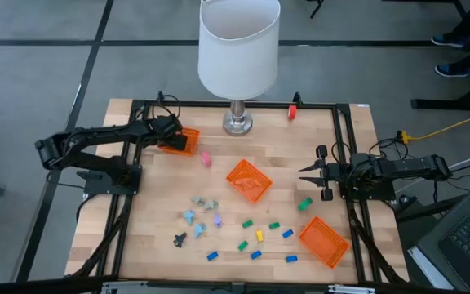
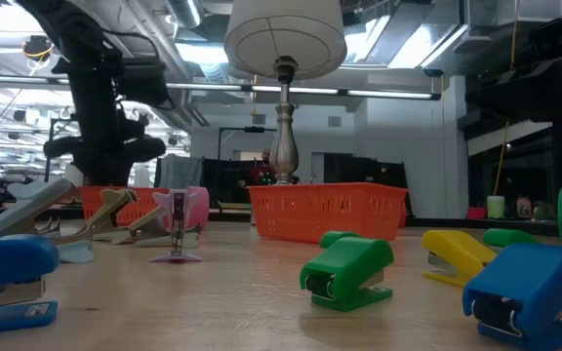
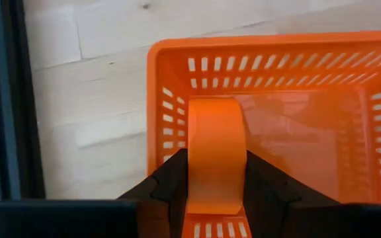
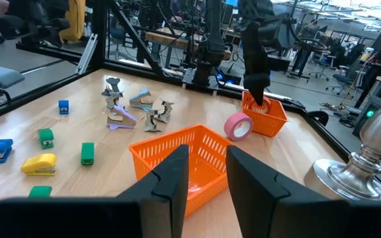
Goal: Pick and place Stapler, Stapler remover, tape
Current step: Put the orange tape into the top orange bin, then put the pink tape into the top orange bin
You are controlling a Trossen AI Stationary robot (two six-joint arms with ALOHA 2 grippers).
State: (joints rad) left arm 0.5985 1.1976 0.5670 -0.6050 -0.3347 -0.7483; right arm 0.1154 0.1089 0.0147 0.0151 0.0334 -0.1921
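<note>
Orange tape roll (image 3: 215, 155) is sitting clamped between the left gripper's (image 3: 215, 188) two dark fingers, hanging just over the inside of a small orange slotted plastic basket (image 1: 183, 143) at the far-left part of the table. Pale wooden plank tabletop (image 1: 153, 212) is carrying a black frame rail, a white-shaded lamp on a silver base (image 1: 237, 122), a pink tape roll (image 4: 239, 125) lying on the wood just beside that far-left basket, a second orange basket (image 1: 248, 180) mid-table and a third (image 1: 323, 241) near the right front. Small blue, green and yellow staplers (image 1: 259, 235) are lying scattered at the front, pale silvery staple removers (image 1: 205, 202) in a cluster to their left. Room behind is showing desks, chairs and ceiling lights. Right gripper (image 1: 308, 172) is hovering at the right edge, well apart from the tape, fingers narrow with nothing between them.
</note>
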